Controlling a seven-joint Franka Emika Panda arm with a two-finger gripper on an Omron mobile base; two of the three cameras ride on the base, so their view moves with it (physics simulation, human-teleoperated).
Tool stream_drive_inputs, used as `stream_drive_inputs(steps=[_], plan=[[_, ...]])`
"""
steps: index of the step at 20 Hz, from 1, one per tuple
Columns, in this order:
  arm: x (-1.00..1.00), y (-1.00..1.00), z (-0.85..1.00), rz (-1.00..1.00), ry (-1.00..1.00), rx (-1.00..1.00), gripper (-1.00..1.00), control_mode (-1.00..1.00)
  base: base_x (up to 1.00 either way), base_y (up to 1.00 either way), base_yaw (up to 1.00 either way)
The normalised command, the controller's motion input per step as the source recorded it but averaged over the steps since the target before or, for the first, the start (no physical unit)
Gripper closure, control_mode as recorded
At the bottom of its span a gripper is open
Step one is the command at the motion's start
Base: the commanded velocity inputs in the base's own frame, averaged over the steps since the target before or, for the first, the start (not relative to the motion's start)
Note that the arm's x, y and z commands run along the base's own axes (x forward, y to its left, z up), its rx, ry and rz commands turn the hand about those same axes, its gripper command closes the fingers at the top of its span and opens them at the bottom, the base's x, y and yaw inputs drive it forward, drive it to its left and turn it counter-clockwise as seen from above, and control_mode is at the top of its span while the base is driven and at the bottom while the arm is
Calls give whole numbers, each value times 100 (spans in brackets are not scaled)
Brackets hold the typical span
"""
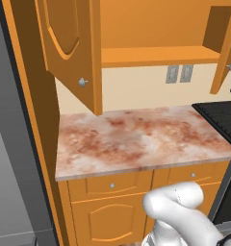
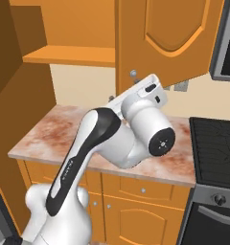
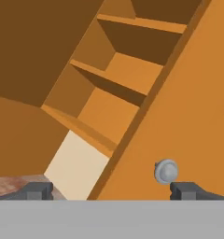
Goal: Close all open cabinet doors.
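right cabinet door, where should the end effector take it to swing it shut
Judging by its pose, not a pinch: the right cabinet door stands swung out, so press its flat outer face near the free edge by the round knob, coming from the room side.

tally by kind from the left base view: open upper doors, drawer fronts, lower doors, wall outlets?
Open upper doors: 2, the left door and the right door
Drawer fronts: 2, left drawer front and right drawer front
Lower doors: 1 clearly seen, the lower door
Wall outlets: 2, first outlet and second outlet
Total: 7
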Motion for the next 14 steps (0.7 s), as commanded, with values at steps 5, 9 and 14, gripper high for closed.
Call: stream_drive_inputs(steps=[5,9,14], plan=[[71,7,0,0,3,-5,-100,-100,0,0,0],[68,4,0,0,3,-5,-100,-100,0,0,0],[68,2,0,0,4,-4,-100,-100,0,0,0]])
